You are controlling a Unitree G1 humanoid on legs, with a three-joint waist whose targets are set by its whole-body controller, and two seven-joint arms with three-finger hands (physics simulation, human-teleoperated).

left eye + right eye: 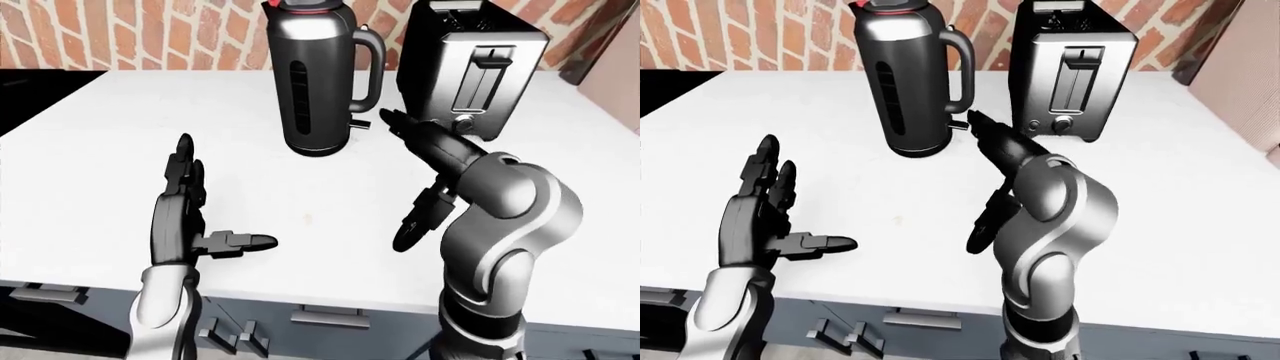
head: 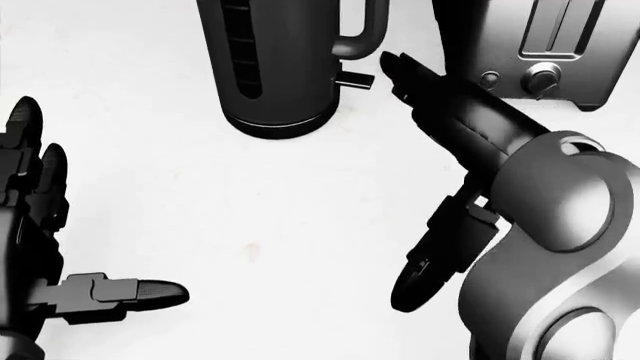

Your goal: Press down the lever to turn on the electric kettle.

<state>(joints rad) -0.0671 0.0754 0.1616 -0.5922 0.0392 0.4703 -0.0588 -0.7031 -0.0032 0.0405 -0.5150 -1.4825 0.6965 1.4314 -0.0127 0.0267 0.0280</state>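
A dark steel electric kettle (image 1: pixel 315 75) with a red-trimmed lid stands on the white counter (image 1: pixel 120 150), handle to the right. Its small black lever (image 2: pixel 355 78) sticks out at the base below the handle. My right hand (image 2: pixel 400 71) is open, fingers stretched toward the lever, fingertips just right of it and very close; I cannot tell whether they touch. Its thumb (image 2: pixel 425 270) hangs down. My left hand (image 1: pixel 190 202) is open and empty above the counter at lower left, fingers up, thumb pointing right.
A steel toaster (image 1: pixel 480 67) stands right of the kettle against the brick wall (image 1: pixel 120 34). A black surface (image 1: pixel 35 94) lies at the counter's left end. Drawer handles (image 1: pixel 330 319) show below the counter edge.
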